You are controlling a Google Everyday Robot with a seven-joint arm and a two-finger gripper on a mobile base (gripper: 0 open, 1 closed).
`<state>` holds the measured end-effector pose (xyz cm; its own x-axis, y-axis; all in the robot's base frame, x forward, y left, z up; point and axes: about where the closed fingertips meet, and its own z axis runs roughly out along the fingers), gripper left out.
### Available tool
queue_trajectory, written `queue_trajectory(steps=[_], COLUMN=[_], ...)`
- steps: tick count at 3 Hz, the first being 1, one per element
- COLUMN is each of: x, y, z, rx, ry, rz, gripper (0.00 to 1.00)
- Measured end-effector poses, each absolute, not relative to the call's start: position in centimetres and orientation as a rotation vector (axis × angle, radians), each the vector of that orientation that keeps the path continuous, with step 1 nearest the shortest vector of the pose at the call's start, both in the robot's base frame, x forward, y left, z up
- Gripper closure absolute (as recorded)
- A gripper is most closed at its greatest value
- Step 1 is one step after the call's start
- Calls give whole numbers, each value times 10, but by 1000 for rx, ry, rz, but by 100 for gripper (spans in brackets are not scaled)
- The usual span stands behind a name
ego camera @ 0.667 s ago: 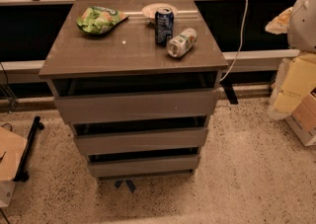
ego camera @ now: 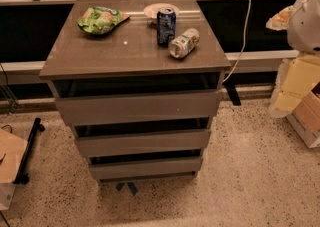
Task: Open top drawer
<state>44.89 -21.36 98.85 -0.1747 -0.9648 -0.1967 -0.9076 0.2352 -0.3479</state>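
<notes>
Almost nothing is shifting since the earlier frame: the cabinet and the things on top are sitting in the same spots, and my arm is staying at the far right edge. My gripper (ego camera: 279, 18) is hanging there at the right edge, well above countertop height, well apart from the cabinet; I cannot tell whether it is spread or pressed together, and it is touching nothing I can make out. The top drawer (ego camera: 137, 107) is sitting directly under the cabinet top (ego camera: 100, 53), flat handleless front facing me, with a dark gap showing above its front panel. The middle drawer (ego camera: 142, 142) and bottom drawer (ego camera: 146, 167) are sitting below it, each with a dark strip above. On top, a green chip bag (ego camera: 101, 19) is lying at the back left, a blue soda can (ego camera: 166, 26) is standing upright near the middle back, a white plate (ego camera: 155, 8) is sitting just behind it, and a pale can or bottle (ego camera: 184, 42) is lying on its side just right of the blue can. A white cable (ego camera: 245, 36) is hanging down to the right of the cabinet. A cardboard box (ego camera: 307, 121) is resting on the speckled floor (ego camera: 240, 181) at the right.
</notes>
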Motion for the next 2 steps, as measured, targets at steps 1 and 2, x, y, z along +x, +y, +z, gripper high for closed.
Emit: queue_trajectory(steps=[1,2], x=[457,470], y=[-209,-210], z=[965,929], rx=[-1764,-1768], ry=[2073,2007], rz=[-235,-230], gripper=[0,0])
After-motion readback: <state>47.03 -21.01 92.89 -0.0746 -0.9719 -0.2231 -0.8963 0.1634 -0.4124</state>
